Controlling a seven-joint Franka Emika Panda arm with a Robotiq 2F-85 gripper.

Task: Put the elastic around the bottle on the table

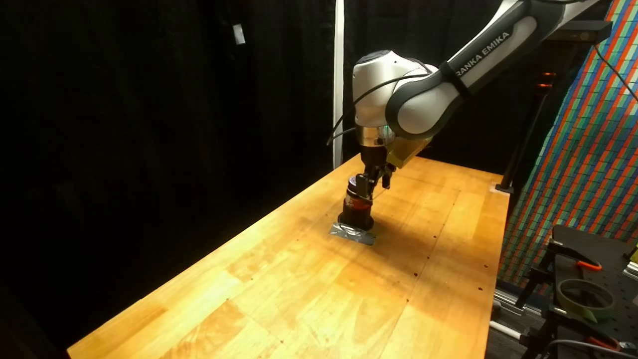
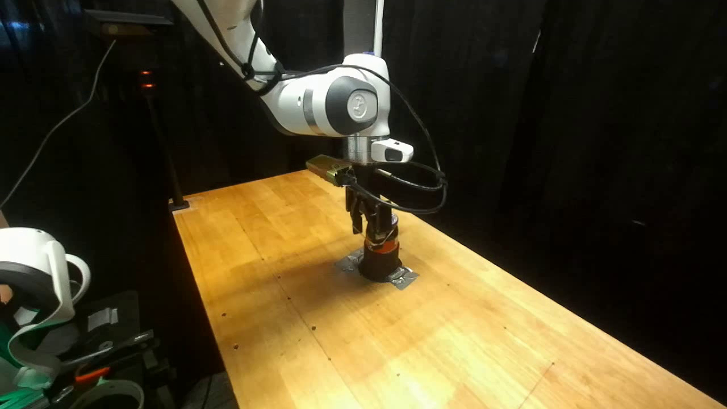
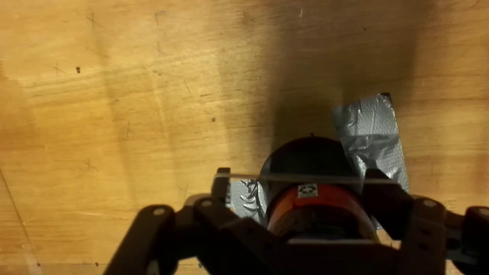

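Nearest, in an exterior view, the table [image 1: 344, 304] stretches away, silver tape [image 1: 352, 233] at the near foot of the bottle [image 1: 356, 203] — upright on the table, long axis vertical, dark top facing up. Beside that top, on the right, the gripper [image 1: 376, 192] points down; the wrist view shows its fingers [image 3: 384, 202] well apart, the elastic [image 3: 305, 178] drawn taut between them — whether it encircles the bottle I cannot tell. Farthest hangs a black curtain [image 1: 174, 124]

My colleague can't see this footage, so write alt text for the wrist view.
A thin elastic stretched across the open gripper crosses in front of the black base of a reddish-orange bottle. Strips of silver tape lie on the wooden table at either side.
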